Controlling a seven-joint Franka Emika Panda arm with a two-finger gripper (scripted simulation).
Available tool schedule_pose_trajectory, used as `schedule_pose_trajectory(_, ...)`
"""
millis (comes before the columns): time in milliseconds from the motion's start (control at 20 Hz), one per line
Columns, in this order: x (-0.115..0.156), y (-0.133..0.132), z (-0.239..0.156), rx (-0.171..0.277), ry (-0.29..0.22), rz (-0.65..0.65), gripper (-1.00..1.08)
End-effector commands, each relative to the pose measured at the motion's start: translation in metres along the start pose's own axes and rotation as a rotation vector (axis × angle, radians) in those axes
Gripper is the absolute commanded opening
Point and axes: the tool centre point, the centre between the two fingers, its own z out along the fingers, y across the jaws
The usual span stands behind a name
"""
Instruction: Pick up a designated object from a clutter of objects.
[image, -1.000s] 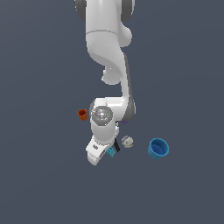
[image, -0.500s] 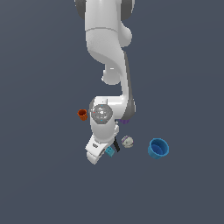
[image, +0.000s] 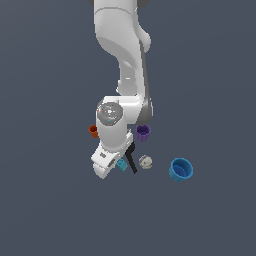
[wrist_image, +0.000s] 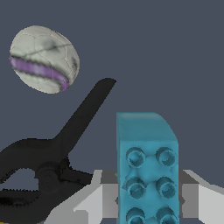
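Turquoise brick (wrist_image: 146, 175) sat between the gripper's (wrist_image: 148, 205) fingers (wrist_image: 89, 203), six studs visible, apparently clamped. Beside the gripper: one black clamp (wrist_image: 52, 151), one whitish ball (wrist_image: 43, 59) past it. Three cups around: orange (image: 93, 131), purple (image: 143, 132), blue (image: 180, 169).

Glossy white rounded arm (image: 122, 60), grey joint seams, silvery round cap (shiny) (image: 108, 113), pale grey fingers (wrist_image: 94, 203)

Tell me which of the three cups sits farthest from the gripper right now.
The blue cup. It stands alone toward the exterior view's right, well clear of the gripper, while the orange cup and purple cup sit close beside the arm.
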Motion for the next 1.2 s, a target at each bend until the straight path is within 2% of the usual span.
schedule_pose_trajectory(0,-0.009,-0.002,-0.019,-0.001,0.000,0.000,-1.00)
schedule_pose_trajectory(1150,-0.111,-0.031,-0.246,0.009,0.002,-0.003,-1.00)
